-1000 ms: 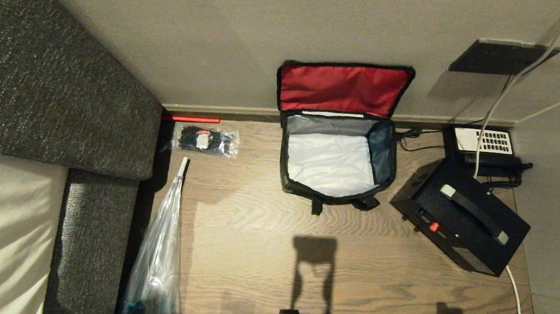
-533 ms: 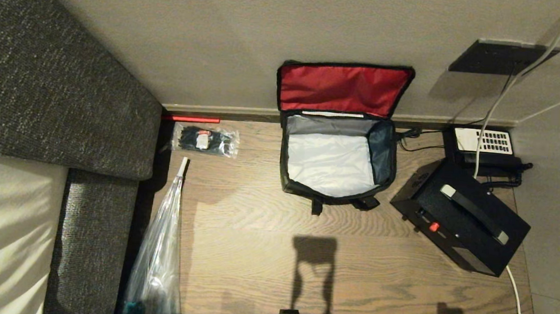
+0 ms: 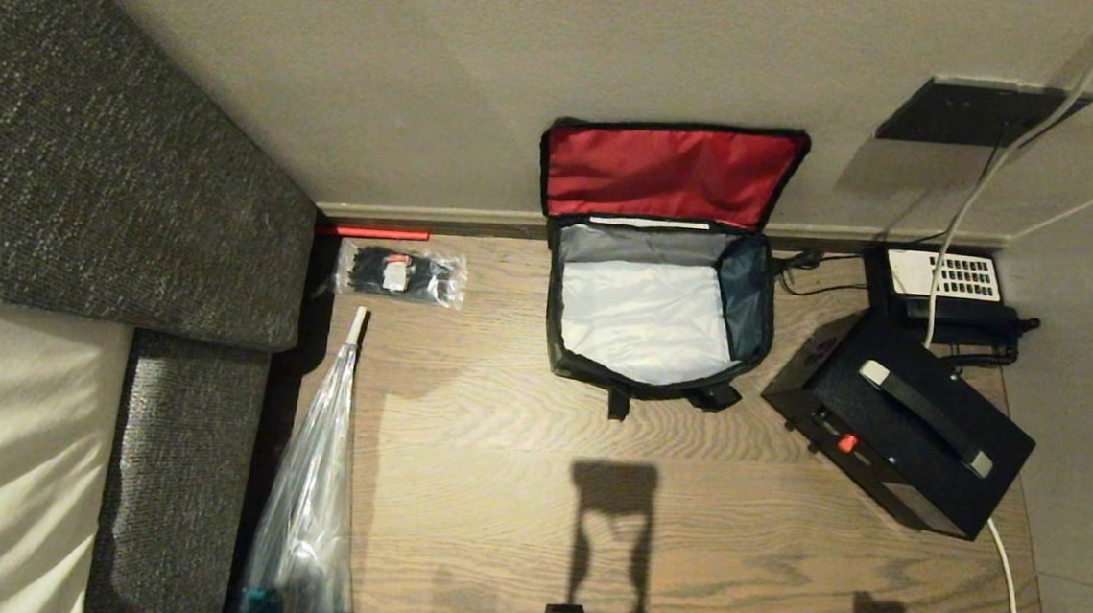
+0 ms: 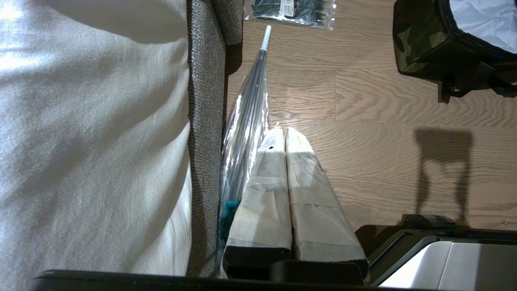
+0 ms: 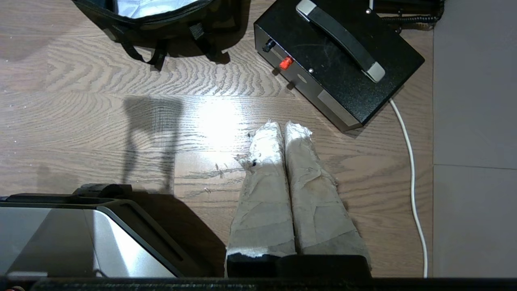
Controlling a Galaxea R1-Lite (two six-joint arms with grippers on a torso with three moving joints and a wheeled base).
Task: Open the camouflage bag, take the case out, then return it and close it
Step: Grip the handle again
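Nothing has moved since the earlier head frames: bag, case and clutter lie exactly where they were, and neither arm enters the head view.

From the head view, you see the boxy camouflage bag [image 3: 659, 310] standing open on the wooden floor [image 3: 514, 497] against the skirting board, its red-lined lid leaning back on the wall and its pale grey interior empty. The black rectangular case [image 3: 898, 432] with a grey-tipped carry handle lies on the floor just to the right of the bag, apart from it and skewed, with the black desk phone [image 3: 947, 286] beyond it by the wall. A clear packet of black ties [image 3: 400, 272] sits near the sofa's corner.

From the left wrist view, your left claw [image 4: 280, 133] is clenched, tape-wrapped fingers pressed together and holding nothing, parked above the floor beside a clear plastic umbrella [image 4: 246, 121] that leans along the grey sofa [image 4: 204, 121]. This view alone shows the bag's camouflage side.

From the right wrist view, your right claw [image 5: 282, 127] is likewise clenched and empty, hovering over bare floor just short of the case's nearest corner. Only here do you see the case's red button and front edge clearly.

The case looks ready to go back in, so spread the right claw first, take the handle across its middle, and square the case to the bag's mouth before lowering it.
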